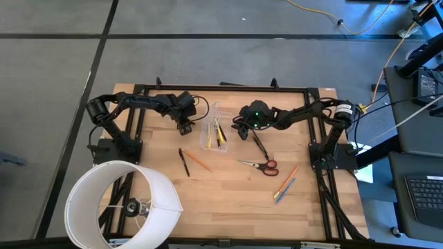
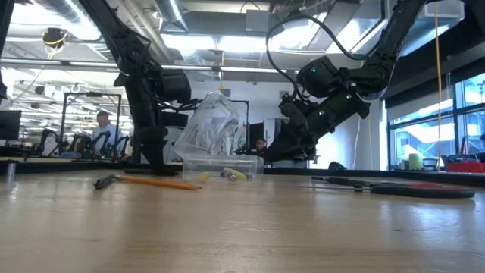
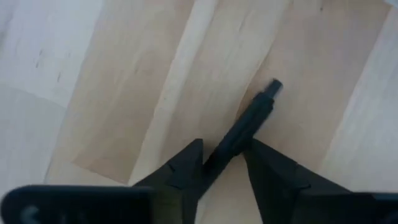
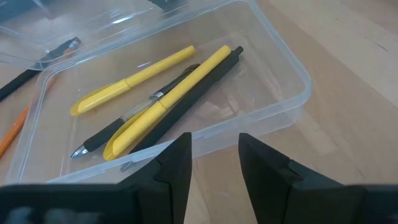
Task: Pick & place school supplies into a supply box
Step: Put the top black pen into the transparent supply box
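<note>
I see scissors (image 1: pixel 261 164), a black pen (image 1: pixel 184 162), a pencil (image 1: pixel 199 160) and two more pens (image 1: pixel 285 184) loose on the table (image 1: pixel 228 207). Farther back, the clear box (image 4: pixel 273 68) holds two yellow pens and two black. My right claw (image 4: pixel 214 158) hangs empty, part open; my left claw (image 3: pixel 227 163) straddles a black pen (image 3: pixel 252 119); grip unclear. A white cylinder (image 1: pixel 121 204) sits near, out of the way.

We're in a robotics lab or open-plan workshop. Across the top of the low view run exposed ceiling ducts (image 2: pixel 220 57) and strip lights; at its left edge a person (image 2: pixel 101 130) sits among workstations, with big windows (image 2: pixel 424 129) at the right. From overhead, a wooden counter (image 1: pixel 228 200) sits in a black frame on grey floor, yellow cables (image 1: pixel 387 48) trailing upper right, a keyboard (image 1: pixel 423 200) lower right.
</note>
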Tool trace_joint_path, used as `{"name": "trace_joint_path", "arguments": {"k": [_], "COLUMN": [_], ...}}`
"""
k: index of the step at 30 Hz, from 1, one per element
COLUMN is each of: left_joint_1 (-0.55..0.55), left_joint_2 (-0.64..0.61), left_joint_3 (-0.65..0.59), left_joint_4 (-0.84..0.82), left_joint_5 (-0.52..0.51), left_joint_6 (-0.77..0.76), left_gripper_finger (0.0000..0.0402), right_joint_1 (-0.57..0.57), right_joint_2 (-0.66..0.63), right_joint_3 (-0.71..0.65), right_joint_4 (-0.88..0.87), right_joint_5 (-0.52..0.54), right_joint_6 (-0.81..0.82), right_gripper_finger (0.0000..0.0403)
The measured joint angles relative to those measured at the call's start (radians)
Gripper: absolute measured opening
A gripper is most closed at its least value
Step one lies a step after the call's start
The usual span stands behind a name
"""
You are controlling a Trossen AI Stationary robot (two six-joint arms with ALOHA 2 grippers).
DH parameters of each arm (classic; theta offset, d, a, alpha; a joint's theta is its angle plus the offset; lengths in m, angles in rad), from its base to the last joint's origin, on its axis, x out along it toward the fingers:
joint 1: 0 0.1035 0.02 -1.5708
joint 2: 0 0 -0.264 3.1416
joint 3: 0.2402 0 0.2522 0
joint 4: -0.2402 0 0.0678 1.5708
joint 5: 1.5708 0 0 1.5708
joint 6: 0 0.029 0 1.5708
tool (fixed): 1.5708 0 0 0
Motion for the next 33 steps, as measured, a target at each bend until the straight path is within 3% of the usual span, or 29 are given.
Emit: {"name": "trace_joint_path", "arguments": {"k": [12, 20, 33], "left_joint_1": [-0.027, -0.025, -0.037], "left_joint_2": [0.0, -0.036, -0.301], "left_joint_3": [-0.001, -0.006, -0.008], "left_joint_4": [-0.006, -0.036, -0.025], "left_joint_5": [-0.003, -0.003, -0.017], "left_joint_6": [0.003, 0.002, -0.02], "left_gripper_finger": [0.0017, 0.002, 0.0021], "right_joint_1": [0.0, 0.0, 0.0], "right_joint_2": [0.0, 0.0, 0.0], "right_joint_3": [0.0, 0.0, 0.0], "right_joint_4": [-0.001, -0.002, -0.003], "right_joint_5": [0.0, 0.0, 0.0], "right_joint_6": [0.0, 0.0, -0.017], "right_gripper_finger": [0.0136, 0.0136, 0.0136]}}
